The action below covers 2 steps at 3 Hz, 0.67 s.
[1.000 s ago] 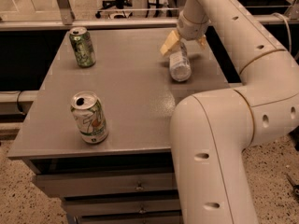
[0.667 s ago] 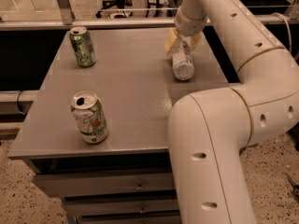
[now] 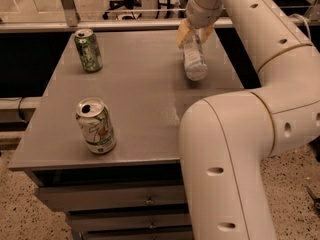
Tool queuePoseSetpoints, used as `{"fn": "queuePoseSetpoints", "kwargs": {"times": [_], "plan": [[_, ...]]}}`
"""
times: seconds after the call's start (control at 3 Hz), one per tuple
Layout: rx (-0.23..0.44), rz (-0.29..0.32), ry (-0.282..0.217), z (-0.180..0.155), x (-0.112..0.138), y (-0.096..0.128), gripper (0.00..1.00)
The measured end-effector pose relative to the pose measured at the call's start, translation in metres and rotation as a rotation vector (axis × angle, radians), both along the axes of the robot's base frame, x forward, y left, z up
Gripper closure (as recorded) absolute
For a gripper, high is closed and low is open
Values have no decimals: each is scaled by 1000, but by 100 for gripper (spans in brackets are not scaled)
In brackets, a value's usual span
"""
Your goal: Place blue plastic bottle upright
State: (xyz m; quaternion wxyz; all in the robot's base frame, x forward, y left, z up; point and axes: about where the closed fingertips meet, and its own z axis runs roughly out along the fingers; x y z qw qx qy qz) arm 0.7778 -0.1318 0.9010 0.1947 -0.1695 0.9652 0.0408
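Nearest, by the front left corner of the counter (image 3: 145, 84), an opened green-and-white can (image 3: 96, 126) stands upright and plays no part. Farther back, toward the counter's far right side, the blue plastic bottle (image 3: 194, 59) is not yet upright: it leans with its base towards the viewer, low over the counter, and whether it touches is unclear. The end effector (image 3: 194, 31), at the counter's far right edge, clasps the bottle's cap end, so the grasp looks done, while standing it up and releasing it remain.
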Motion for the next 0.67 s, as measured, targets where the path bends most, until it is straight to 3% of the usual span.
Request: {"fn": "queuePoseSetpoints", "kwargs": {"times": [0.33, 0.67], "plan": [[43, 73, -100, 31, 2, 1, 100], [163, 261, -338, 86, 2, 5, 100]]}}
